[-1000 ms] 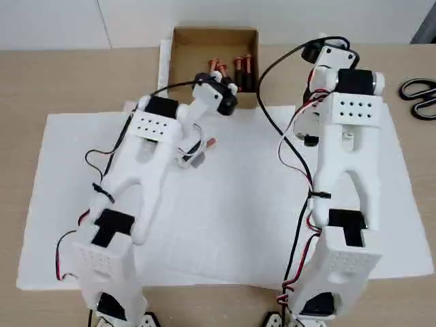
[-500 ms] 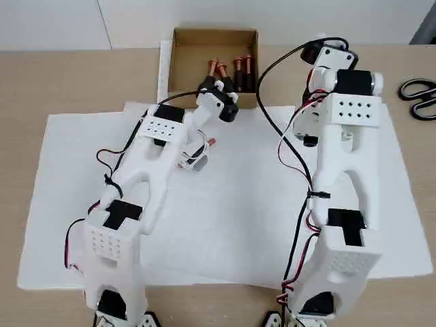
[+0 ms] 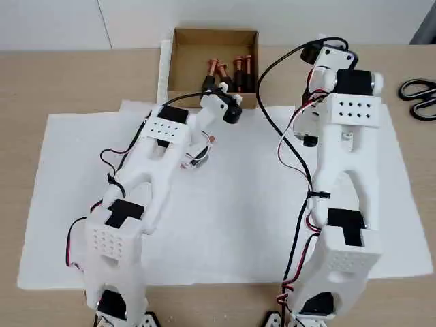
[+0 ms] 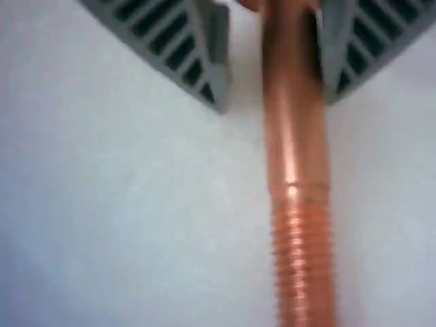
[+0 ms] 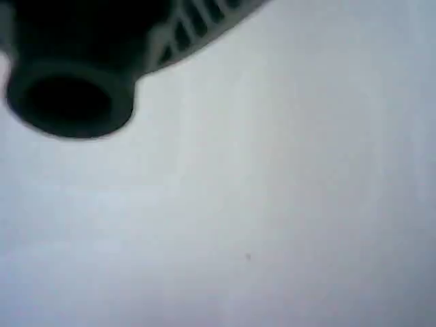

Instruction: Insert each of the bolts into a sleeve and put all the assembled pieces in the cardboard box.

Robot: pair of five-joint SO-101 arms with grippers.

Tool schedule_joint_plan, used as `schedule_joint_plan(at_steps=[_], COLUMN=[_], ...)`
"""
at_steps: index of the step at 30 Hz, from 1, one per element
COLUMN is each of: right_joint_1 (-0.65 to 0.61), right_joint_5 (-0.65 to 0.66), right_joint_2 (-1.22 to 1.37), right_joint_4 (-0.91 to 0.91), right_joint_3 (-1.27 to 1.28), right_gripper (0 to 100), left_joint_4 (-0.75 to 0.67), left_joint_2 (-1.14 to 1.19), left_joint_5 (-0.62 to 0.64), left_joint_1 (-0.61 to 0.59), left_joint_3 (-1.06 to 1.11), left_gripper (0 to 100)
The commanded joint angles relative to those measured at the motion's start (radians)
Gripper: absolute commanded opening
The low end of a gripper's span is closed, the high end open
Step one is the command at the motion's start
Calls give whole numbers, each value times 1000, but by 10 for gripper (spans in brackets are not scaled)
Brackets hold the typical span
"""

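Observation:
A copper bolt (image 4: 294,170) lies on the white sheet (image 3: 231,225), threaded end pointing away from the wrist. My left gripper (image 4: 272,102) stands open around it: one grey finger touches the shank, the other leaves a small gap. In the high view the left gripper (image 3: 196,155) is just short of the cardboard box (image 3: 180,41), and the bolt's tip (image 3: 211,141) pokes out beyond it. My right gripper (image 3: 310,136) is shut on a black sleeve (image 5: 68,102), hollow end showing, held low over the sheet. Several copper and black assembled pieces (image 3: 231,68) lie in the box.
Black scissors (image 3: 419,95) lie on the tan table at the far right. Cables hang from both arms over the sheet. A white strip (image 3: 163,65) leans against the box's left wall.
The left arm has leaned forward and lowered, bringing its gripper closer around the bolt, which has stayed in place. The right arm has not moved.

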Motion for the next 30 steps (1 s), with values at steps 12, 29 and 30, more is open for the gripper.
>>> schedule_joint_plan(at_steps=[12,29,30], right_joint_1=[4,4,4], right_joint_5=[-3,-3,-3], right_joint_2=[-64,-64,-64], right_joint_4=[12,10,8], right_joint_3=[-3,0,12], right_gripper=[4,4,4], left_joint_4=[94,471,471], left_joint_2=[-9,-9,-8], left_joint_5=[-8,-740,-806], left_joint_1=[41,-5,-15], left_joint_3=[-114,-406,-403], left_gripper=[5,6,6])
